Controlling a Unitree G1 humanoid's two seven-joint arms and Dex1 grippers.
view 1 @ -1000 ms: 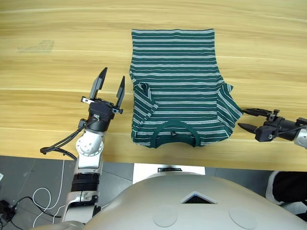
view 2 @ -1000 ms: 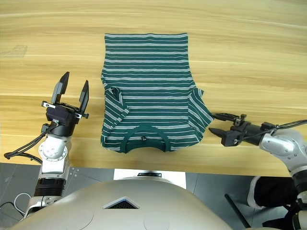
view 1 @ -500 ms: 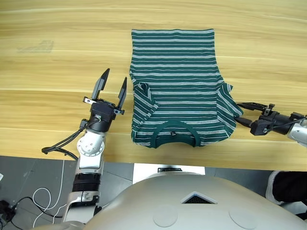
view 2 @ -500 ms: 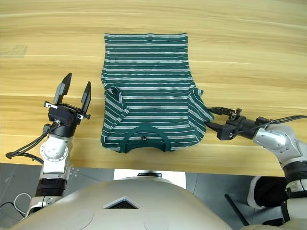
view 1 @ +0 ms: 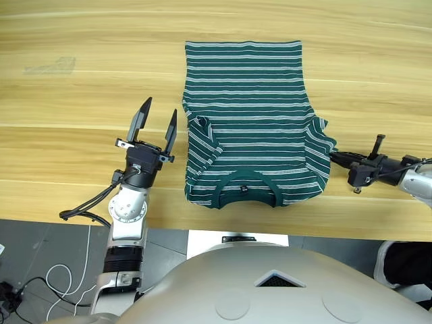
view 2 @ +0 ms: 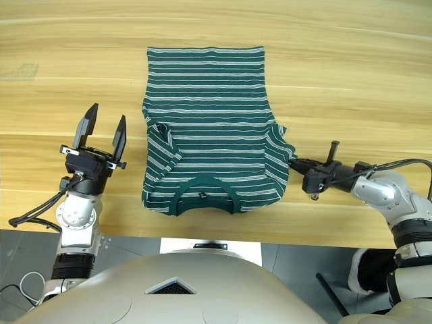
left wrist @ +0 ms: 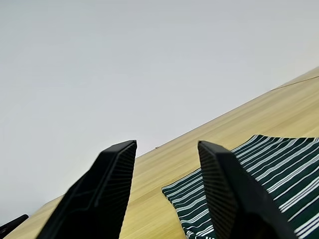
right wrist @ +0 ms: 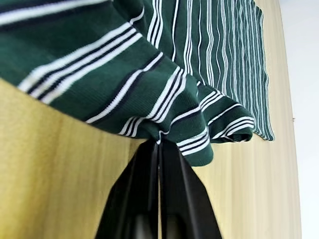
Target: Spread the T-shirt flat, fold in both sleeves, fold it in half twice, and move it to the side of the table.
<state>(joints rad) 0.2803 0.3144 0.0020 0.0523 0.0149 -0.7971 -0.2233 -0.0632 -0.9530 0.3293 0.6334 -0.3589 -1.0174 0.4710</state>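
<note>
Two hands flank the shirt (view 1: 253, 101) on the bench (view 1: 81, 101). The left hand (view 1: 160, 106) stands spread, just beside the shirt's left edge. The right hand (view 2: 295, 163) is pinching the hem of the sleeve (view 1: 322, 135) directly ahead of it. Recommended: lift the sleeve low, carry it away from this hand over the body, and release only once it lies flat. The pinch looks thin and may slip.

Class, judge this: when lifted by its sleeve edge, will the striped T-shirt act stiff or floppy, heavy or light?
Probably floppy: the T-shirt ripples where the right pincer pinches its edge, so it should drape. Likely light, being thin cloth. Pushed, it may bunch on the table.
</note>
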